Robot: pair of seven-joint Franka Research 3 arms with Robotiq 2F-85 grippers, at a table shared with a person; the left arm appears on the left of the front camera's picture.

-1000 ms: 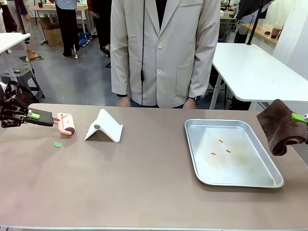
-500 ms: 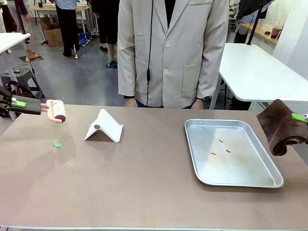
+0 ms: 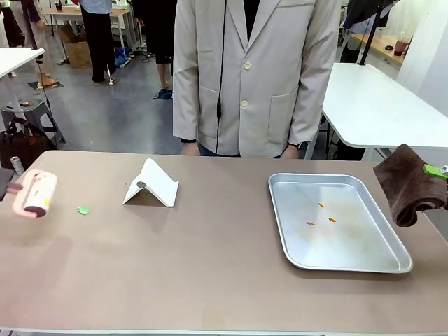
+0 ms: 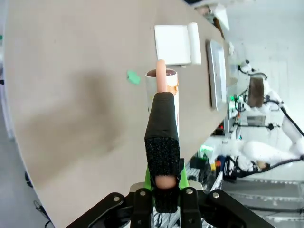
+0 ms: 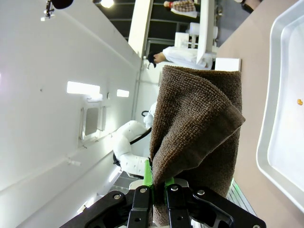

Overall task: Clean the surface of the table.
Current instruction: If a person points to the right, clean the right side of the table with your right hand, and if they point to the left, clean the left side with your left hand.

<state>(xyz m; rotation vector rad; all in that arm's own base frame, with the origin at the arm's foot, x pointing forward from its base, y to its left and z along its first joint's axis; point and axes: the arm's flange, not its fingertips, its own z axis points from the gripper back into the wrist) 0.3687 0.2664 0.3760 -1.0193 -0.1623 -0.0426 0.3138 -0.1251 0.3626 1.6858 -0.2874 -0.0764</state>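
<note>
Table (image 3: 210, 273) beneath left gripper's (image 4: 162, 189) lint roller (image 3: 36, 194)

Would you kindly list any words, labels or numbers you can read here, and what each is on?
No text can be read.
The lint roller carries a small yellow-orange mark, too blurred to make out.
The table, tray, white stand and brown cloth show no print.

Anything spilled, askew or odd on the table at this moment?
Yes: a small green scrap lies loose on the brownish-taupe table near the pink lint roller, and three orange crumbs dot the shiny metal tray. Nothing looks tipped or damaged.
</note>
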